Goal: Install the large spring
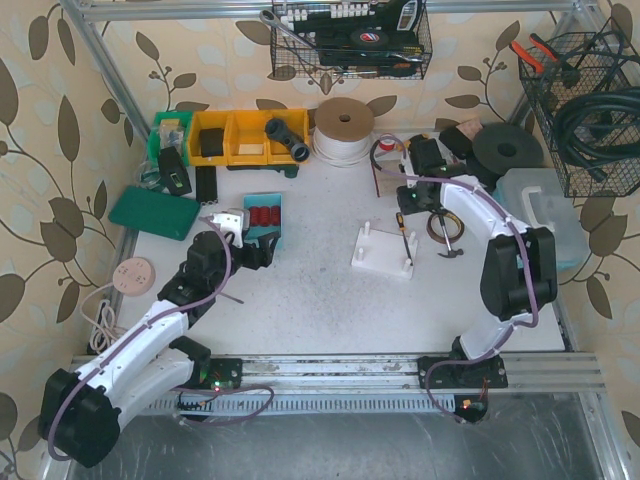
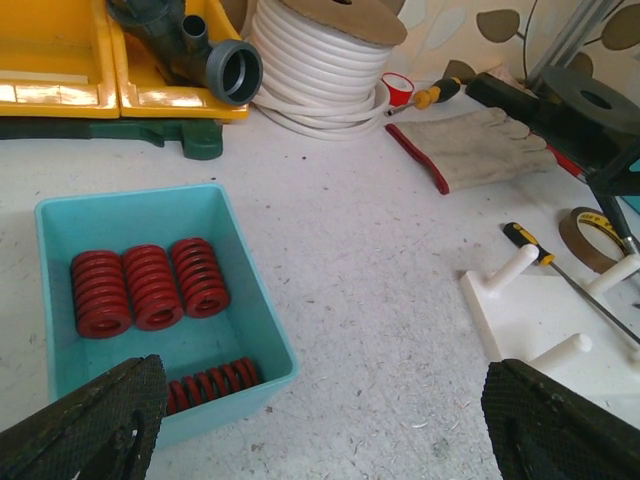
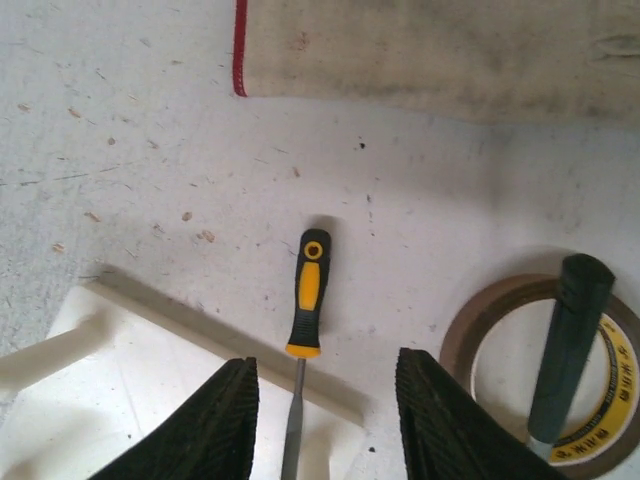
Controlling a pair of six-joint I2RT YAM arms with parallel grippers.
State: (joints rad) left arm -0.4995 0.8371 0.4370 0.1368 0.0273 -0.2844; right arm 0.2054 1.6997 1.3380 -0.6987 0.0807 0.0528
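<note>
A teal tray [image 2: 250, 290] holds three large red springs [image 2: 150, 287] side by side and one thin red spring [image 2: 212, 383] at its front wall; the tray also shows in the top view [image 1: 273, 232]. My left gripper [image 2: 325, 430] is open and empty, high over the table, with its left finger [image 2: 90, 425] over the tray's near corner. The white peg base [image 1: 382, 250] stands mid-table, with bare pegs [image 2: 563, 350]. My right gripper [image 3: 325, 420] is open and empty above the base's far edge, straddling a black-and-yellow screwdriver [image 3: 309, 295] that lies across it.
A brown tape roll [image 3: 600, 400] with a dark tool handle [image 3: 570, 340] across it lies right of the base. A work glove [image 2: 480, 145], a white cable coil [image 2: 320, 60], yellow bins [image 1: 240, 135] with a grey pipe fitting [image 2: 225, 65] and a green case [image 1: 155, 212] line the back.
</note>
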